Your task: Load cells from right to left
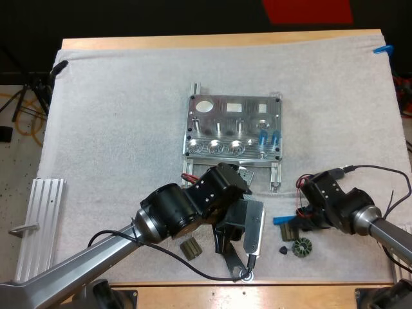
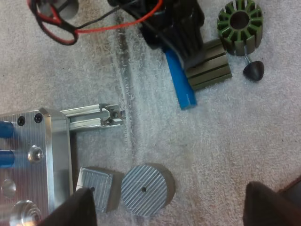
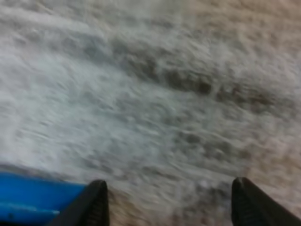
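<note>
I count two blue cylinders (image 1: 262, 137) seated at the fixture's (image 1: 233, 109) right end, the sockets (image 1: 217, 147) leftward apparently unfilled, while my right gripper (image 1: 295, 222), just beside a blue piece (image 1: 282, 220) lying on the mat (image 1: 116, 129), and my left gripper (image 2: 171, 207) both stand spread and empty

The high cam sits up behind both arms, looking forward and down, far enough back to catch the whole white mat (image 1: 116, 129), with the metal fixture (image 1: 235, 129) about dead centre. The left wrist cam hangs fairly close over the mat, pointing pretty much straight down past the fixture's corner. The right wrist cam is way lower, almost skimming the mat. All three overlap on the blue tool (image 1: 281, 220) (image 2: 180, 80) (image 3: 33, 197), at 5 o'clock from the fixture in the high view. High and left wrist also share the green slotted ring (image 1: 302, 247) (image 2: 240, 21), just beyond it.
</note>
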You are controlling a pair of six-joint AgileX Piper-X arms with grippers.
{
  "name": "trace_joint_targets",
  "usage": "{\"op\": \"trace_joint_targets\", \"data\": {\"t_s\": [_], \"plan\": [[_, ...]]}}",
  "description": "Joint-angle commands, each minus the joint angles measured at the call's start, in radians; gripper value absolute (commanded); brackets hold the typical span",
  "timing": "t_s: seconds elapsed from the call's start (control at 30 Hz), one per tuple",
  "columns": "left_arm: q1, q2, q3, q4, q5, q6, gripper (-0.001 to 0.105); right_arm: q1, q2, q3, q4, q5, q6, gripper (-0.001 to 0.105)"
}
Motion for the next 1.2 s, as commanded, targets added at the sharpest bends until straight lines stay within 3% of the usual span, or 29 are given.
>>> {"op": "trace_joint_targets", "data": {"t_s": [0.0, 0.23, 0.47, 0.7, 1.17], "plan": [[0.000, -0.009, -0.002, 0.004, 0.009, -0.017, 0.064, 0.004, 0.004, -0.019, -0.023, -0.039, 0.014, 0.056], [0.000, -0.009, -0.002, 0.004, 0.009, -0.017, 0.064, 0.061, 0.004, -0.061, -0.071, -0.110, 0.041, 0.056], [0.000, -0.009, -0.002, 0.016, 0.005, -0.038, 0.064, 0.091, 0.004, -0.064, -0.084, -0.096, 0.055, 0.056], [0.000, -0.009, -0.002, 0.053, 0.005, -0.145, 0.064, 0.088, -0.041, -0.136, 0.005, -0.096, 0.029, 0.056], [0.000, -0.009, 0.040, 0.050, 0.005, -0.339, 0.064, 0.088, -0.236, -0.277, 0.309, -0.149, -0.168, 0.056]]}}
